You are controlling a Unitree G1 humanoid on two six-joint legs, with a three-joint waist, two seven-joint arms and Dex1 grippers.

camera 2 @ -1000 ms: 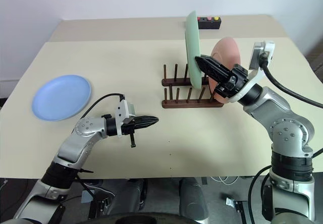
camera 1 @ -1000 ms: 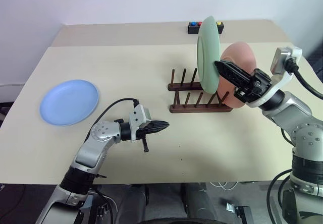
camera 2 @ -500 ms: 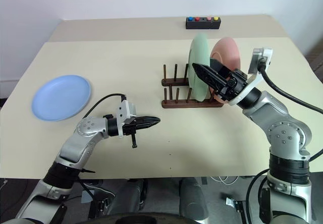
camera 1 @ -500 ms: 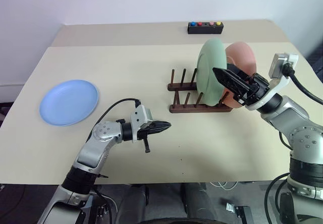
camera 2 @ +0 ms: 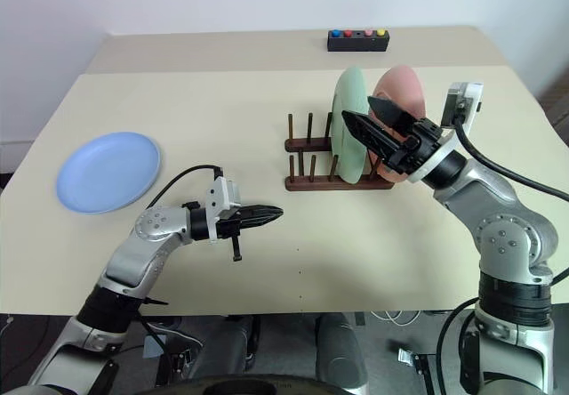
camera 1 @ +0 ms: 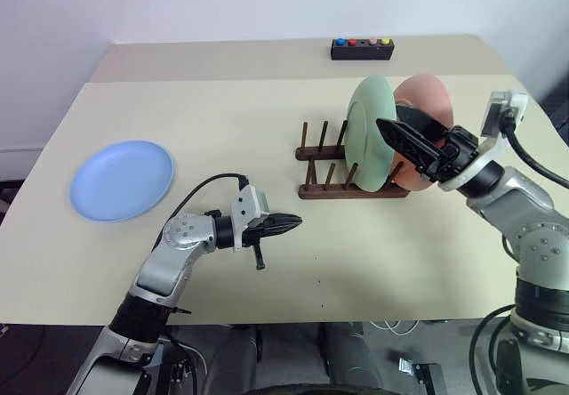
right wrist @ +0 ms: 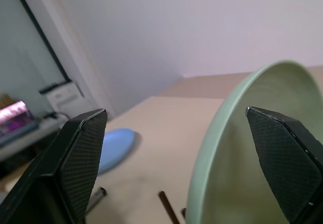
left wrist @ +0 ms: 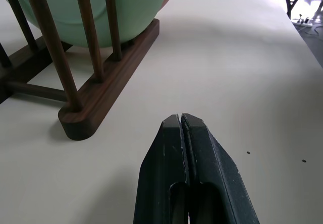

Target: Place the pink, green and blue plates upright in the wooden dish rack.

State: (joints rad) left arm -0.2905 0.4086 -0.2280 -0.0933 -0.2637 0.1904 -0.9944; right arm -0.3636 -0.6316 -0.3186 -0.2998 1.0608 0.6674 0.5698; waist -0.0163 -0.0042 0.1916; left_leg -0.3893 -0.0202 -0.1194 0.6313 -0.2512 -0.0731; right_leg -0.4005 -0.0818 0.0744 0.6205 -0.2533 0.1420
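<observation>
The mint green plate (camera 1: 367, 133) stands upright in the dark wooden dish rack (camera 1: 331, 192), and the salmon pink plate (camera 1: 433, 100) stands upright in the slot just right of it. My right gripper (camera 1: 388, 115) is open at the green plate's right side. In the right wrist view its rim (right wrist: 237, 148) rises between the two spread fingers (right wrist: 75, 158), touching neither. The light blue plate (camera 1: 122, 180) lies flat at the table's left. My left gripper (camera 1: 289, 223) is shut and empty above the table in front of the rack, its tip (left wrist: 180, 118) near the rack's end (left wrist: 81, 123).
A black box with coloured buttons (camera 1: 361, 49) sits at the table's far edge behind the rack. The rack's left slots (camera 1: 316, 141) hold nothing. Bare tabletop (camera 1: 231, 128) lies between the blue plate and the rack.
The green plate came down from above the rack into a slot. My right gripper opened and let go of it. The left arm stayed still.
</observation>
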